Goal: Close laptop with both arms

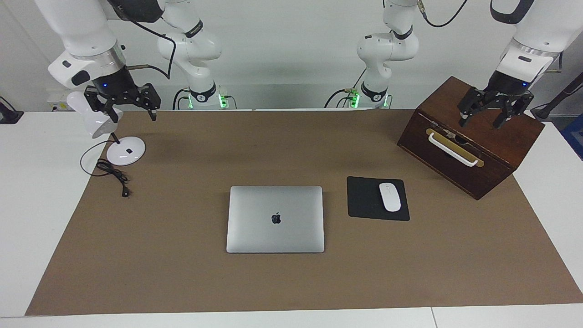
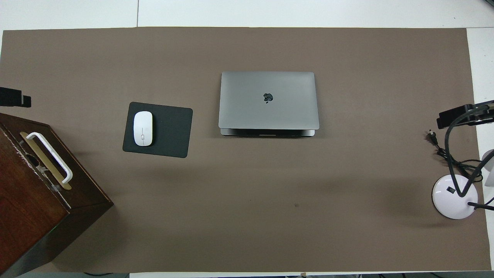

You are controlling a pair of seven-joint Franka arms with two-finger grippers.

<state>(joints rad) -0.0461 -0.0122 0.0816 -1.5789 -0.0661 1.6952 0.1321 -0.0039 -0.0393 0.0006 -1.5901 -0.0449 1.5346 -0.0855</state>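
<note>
The silver-grey laptop point(image 1: 275, 218) lies flat in the middle of the brown mat, lid down with the black logo facing up. In the overhead view the laptop point(image 2: 268, 100) shows a thin dark strip between lid and base along the edge nearer the robots. My right gripper point(image 1: 132, 113) hangs open and empty in the air beside the desk lamp at the right arm's end; it also shows in the overhead view point(image 2: 463, 115). My left gripper point(image 1: 481, 122) hangs open and empty just beside the wooden box; its tip point(image 2: 15, 98) shows in the overhead view. Both are well apart from the laptop.
A black mouse pad point(image 1: 366, 198) with a white mouse point(image 1: 390, 197) lies beside the laptop toward the left arm's end. A dark wooden box point(image 1: 471, 136) with a white handle stands at that end. A white desk lamp point(image 1: 125, 150) with a black cable stands at the right arm's end.
</note>
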